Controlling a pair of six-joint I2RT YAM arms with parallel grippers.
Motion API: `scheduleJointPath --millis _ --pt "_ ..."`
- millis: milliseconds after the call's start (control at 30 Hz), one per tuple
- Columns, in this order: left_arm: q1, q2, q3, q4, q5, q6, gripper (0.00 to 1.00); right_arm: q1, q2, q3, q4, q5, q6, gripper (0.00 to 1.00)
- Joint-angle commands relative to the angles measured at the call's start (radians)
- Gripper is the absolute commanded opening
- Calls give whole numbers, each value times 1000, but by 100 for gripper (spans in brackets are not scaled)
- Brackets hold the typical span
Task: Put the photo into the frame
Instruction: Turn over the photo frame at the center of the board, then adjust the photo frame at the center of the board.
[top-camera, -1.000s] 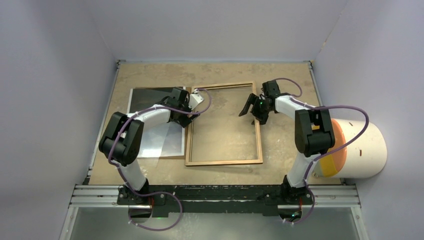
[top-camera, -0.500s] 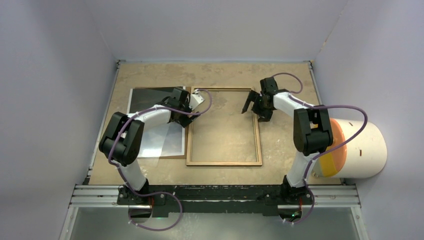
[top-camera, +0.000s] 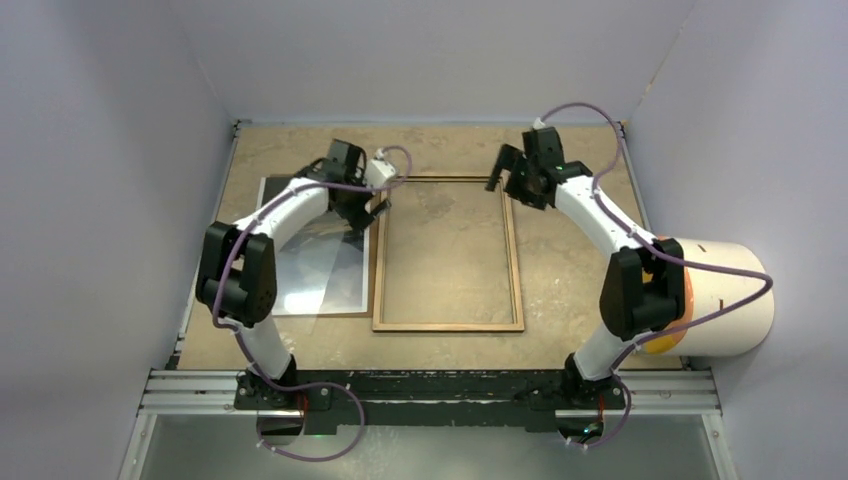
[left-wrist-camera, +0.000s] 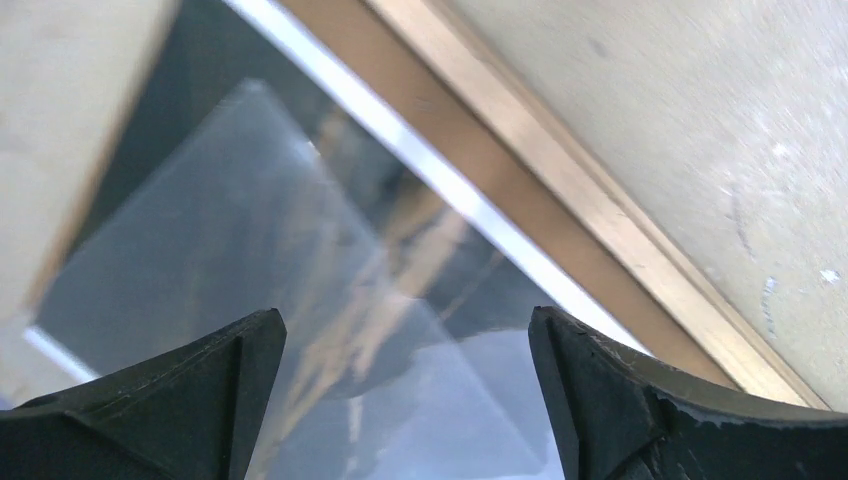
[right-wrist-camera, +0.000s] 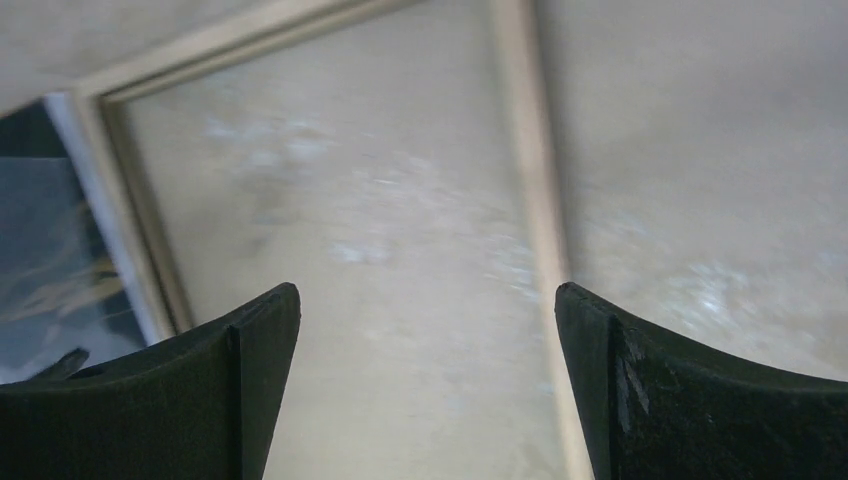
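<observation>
Frame (top-camera: 448, 325) lies square now, wood back up, no longer skewed. Photo (top-camera: 322, 268) sits just left of it, not in yet. Far end: left gripper (top-camera: 375, 207) and right gripper (top-camera: 503, 172) have pulled off, jaws wide, empty.

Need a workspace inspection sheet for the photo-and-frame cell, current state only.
surface: tan mottled table.
job's things: frame lies flat mid-table, wood back up, table showing through it; photo lies flat just left of it, picture side up, with glare across it.
clutter: thin brown edge along the photo's right side; cannot tell what it is.
grippers: left gripper open, empty, over the photo's far right corner; right gripper open, empty, over the frame's far right corner.
cables: purple cables run along both arms, looping at the wrists and bases.
surroundings: plain walls; white cylinder with an orange face at the table's right edge.
</observation>
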Motion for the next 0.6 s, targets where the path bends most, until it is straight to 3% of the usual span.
scheduleJointPath --millis 0,167,367,567 --pt "140 -39 206 -168 99 12 100 196 57 206 4 16 8 98" --pt "301 -59 244 -149 14 62 99 366 251 439 26 -42 96 91" --pt "531 -36 224 -53 -179 95 93 533 532 766 -29 -41 151 91" --pt "627 -66 110 86 -299 147 90 571 691 836 -24 -42 204 91"
